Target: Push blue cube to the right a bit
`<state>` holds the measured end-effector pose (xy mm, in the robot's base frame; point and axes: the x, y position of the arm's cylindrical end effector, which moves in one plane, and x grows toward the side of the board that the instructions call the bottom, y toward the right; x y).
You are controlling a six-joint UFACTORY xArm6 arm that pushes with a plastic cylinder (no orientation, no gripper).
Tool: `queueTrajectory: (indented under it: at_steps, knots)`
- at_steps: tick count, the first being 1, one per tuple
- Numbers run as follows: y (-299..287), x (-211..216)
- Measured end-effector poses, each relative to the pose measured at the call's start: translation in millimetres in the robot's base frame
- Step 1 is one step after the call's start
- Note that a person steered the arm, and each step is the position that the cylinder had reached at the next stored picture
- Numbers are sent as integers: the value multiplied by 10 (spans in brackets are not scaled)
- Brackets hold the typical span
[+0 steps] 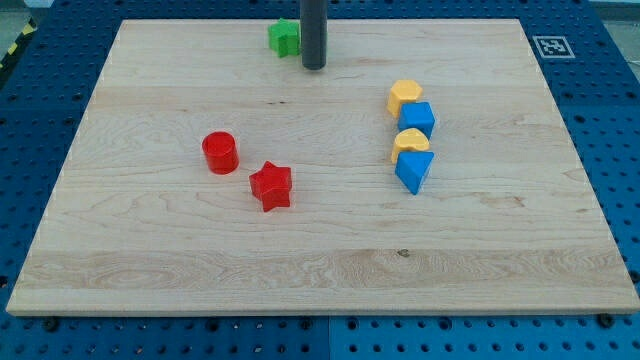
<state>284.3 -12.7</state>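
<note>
Camera view: wooden worktop (320, 270) carries all blocks. End effector is a plain dark rod, no jaws, holding nothing; my tip (314, 67) rests near the view's top. Blue cube (418, 119) lies well to the tip's right and lower, touching yellow block (404, 96) above it. Blue triangular block (414, 169) and second yellow block (410, 140) sit lower still. Red star (271, 186) and red cylinder (220, 152) lie below-left. Green block (284, 38) sits just left of the rod.

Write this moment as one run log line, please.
tip: top, beside green block | blue cube: right, untouched, touching yellow blocks | push: not begun
</note>
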Motion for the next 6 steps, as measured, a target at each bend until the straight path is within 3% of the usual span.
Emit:
queueTrajectory:
  at_steps: [1, 4, 6]
  knots:
    - [0, -139]
    - [747, 932]
    - [1462, 1197]
